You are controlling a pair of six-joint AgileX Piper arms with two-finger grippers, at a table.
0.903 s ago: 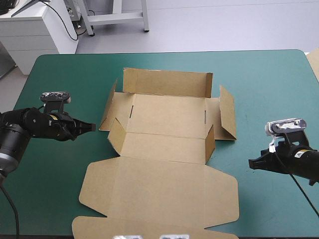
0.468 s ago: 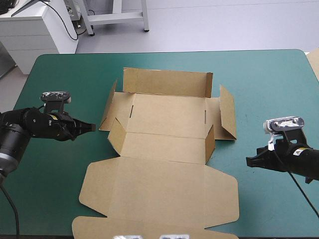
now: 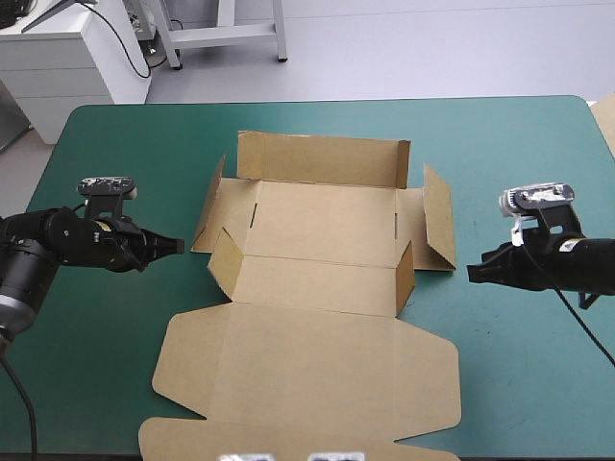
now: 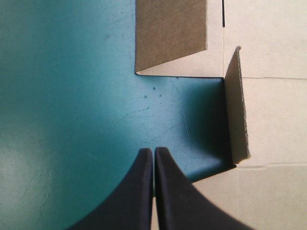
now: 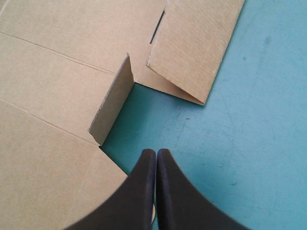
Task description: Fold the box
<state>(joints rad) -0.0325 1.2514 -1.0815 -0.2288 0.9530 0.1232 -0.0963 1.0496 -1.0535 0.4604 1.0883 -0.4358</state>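
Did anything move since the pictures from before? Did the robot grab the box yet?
The right gripper moved a little toward the far edge of the table and nearer the box. It is shut and has grabbed nothing. The left gripper stayed put, shut, beside the box's left side. The box looks the same: far wall and side flaps raised, lid flat.

My site: lab or workshop. Teal-green counter (image 3: 500,144), white cabinet (image 3: 86,58) beyond it, metal stand legs (image 3: 227,35), bare grey floor (image 3: 432,48).
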